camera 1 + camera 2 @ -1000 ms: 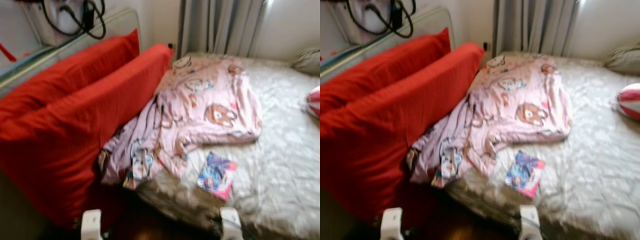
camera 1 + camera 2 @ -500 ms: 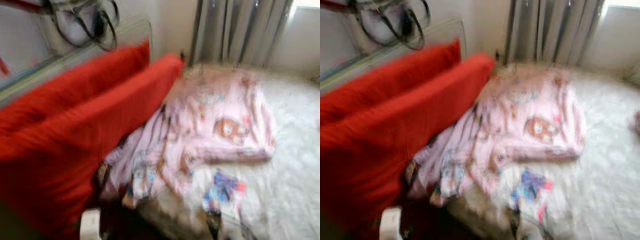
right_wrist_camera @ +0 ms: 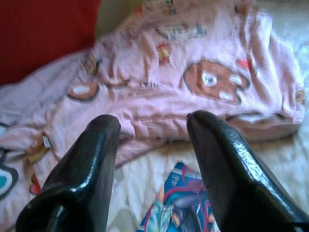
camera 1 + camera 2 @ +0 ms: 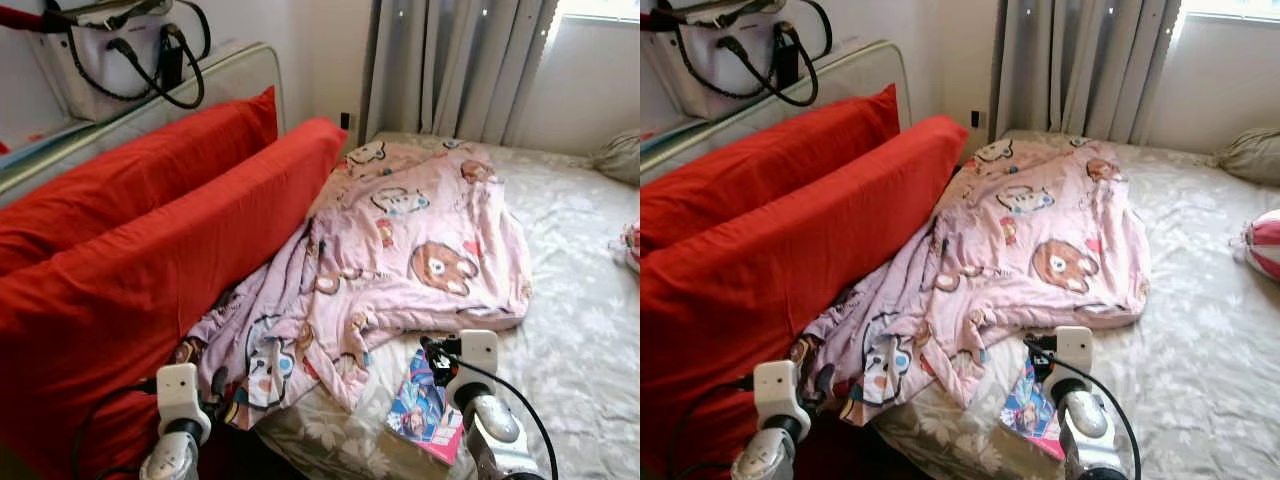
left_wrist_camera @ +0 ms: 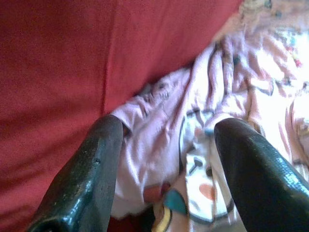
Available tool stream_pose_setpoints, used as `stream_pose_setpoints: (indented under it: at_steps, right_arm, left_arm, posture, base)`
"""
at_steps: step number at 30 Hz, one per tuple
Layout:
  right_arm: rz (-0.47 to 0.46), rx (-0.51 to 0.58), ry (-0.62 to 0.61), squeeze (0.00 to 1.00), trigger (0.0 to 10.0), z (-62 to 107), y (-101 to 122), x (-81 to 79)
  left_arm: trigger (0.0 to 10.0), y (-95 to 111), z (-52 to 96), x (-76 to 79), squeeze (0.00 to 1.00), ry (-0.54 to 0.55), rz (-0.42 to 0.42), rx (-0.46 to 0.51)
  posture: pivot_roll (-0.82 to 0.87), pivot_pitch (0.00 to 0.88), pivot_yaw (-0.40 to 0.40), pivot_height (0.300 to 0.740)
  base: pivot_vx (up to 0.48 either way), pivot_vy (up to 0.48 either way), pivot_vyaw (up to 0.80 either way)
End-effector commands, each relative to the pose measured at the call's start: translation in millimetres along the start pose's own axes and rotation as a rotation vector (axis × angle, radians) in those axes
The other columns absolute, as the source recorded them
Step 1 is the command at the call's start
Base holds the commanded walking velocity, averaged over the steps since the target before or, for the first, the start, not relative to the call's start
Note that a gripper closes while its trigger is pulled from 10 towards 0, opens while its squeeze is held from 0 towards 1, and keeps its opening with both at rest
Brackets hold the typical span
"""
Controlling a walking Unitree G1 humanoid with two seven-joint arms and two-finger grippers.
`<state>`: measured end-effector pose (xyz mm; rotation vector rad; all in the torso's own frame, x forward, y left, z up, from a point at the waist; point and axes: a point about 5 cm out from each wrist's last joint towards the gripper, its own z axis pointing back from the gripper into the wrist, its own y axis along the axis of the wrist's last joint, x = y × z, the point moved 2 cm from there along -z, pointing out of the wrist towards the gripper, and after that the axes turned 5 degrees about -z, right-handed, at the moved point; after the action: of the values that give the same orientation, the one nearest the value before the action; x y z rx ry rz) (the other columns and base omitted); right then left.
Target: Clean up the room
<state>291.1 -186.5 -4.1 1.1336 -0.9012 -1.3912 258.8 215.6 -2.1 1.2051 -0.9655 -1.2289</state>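
A pink blanket (image 4: 400, 240) printed with cartoon bears lies crumpled across the bed, its near end draped against the red pillows (image 4: 150, 260). A colourful book (image 4: 425, 410) lies on the sheet just in front of the blanket's edge. My left gripper (image 5: 166, 130) is open, hovering over the blanket's near corner beside the red pillow. My right gripper (image 3: 154, 123) is open too, held just above the book (image 3: 181, 203) and pointing at the blanket's folded edge. Neither holds anything.
The bed's floral grey sheet (image 4: 580, 330) stretches to the right, with a red-and-white striped ball (image 4: 1265, 240) and a grey cushion (image 4: 620, 155) at its far side. A white handbag (image 4: 110, 50) sits on the ledge behind the pillows. Grey curtains (image 4: 450, 60) hang at the back.
The camera swung and blurred, then settled. Both arms have risen from the bottom edge and reached forward, the right one now over the book, the left by the blanket's corner.
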Motion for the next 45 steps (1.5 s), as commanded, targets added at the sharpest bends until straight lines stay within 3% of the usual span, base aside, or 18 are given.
stream_pose_setpoints:
  at_steps: [1,7,19,25,32,40,42,45]
  right_arm:
    - [0.001,0.026,0.017,0.0,10.0,3.6,0.8,-1.1]
    - [-0.039,0.125,0.024,0.0,10.0,7.4,13.0,-11.0]
    - [-0.04,0.161,0.072,0.0,10.0,11.2,19.7,-21.8]
    - [0.04,0.163,0.157,0.0,10.0,15.7,20.4,-34.6]
    - [0.036,0.162,0.121,0.0,10.0,10.4,25.5,-28.9]
    - [0.06,0.181,0.105,0.0,10.0,7.7,35.2,-31.1]
    - [0.102,0.185,0.092,0.0,10.0,10.5,36.4,-27.0]
    - [0.086,0.189,0.04,0.0,10.0,11.2,37.4,-17.7]
  left_arm:
    - [10.0,6.0,3.0,-1.7,0.0,0.009,0.004,0.043]
    - [10.0,30.8,11.1,-1.8,0.0,-0.013,-0.012,0.16]
    - [10.0,48.1,11.5,3.3,0.0,-0.042,-0.006,0.195]
    - [10.0,47.7,13.0,9.1,0.0,-0.091,-0.018,0.18]
    - [10.0,53.5,9.0,-9.2,0.0,-0.002,-0.018,0.19]
    - [10.0,69.3,0.9,-12.2,0.0,0.004,-0.039,0.231]
    - [10.0,71.0,2.6,-15.1,0.0,0.001,-0.046,0.231]
    - [10.0,69.8,4.1,-15.5,0.0,-0.012,-0.055,0.222]
  posture:
    - [0.02,0.0,0.008,0.74]
    - [-0.01,0.0,0.018,0.74]
    - [0.02,0.0,0.023,0.74]
    - [0.0,0.0,0.028,0.74]
    - [0.0,0.0,0.025,0.74]
    - [0.01,0.0,0.012,0.74]
    - [0.02,0.0,0.008,0.74]
    - [0.02,0.0,0.011,0.74]
  base:
    - [0.0,0.0,0.0]
    - [0.0,0.0,0.0]
    - [0.0,0.0,0.0]
    - [0.0,0.0,0.0]
    - [0.0,0.0,0.0]
    - [0.0,0.0,0.0]
    - [0.0,0.0,0.0]
    - [0.0,0.0,0.0]
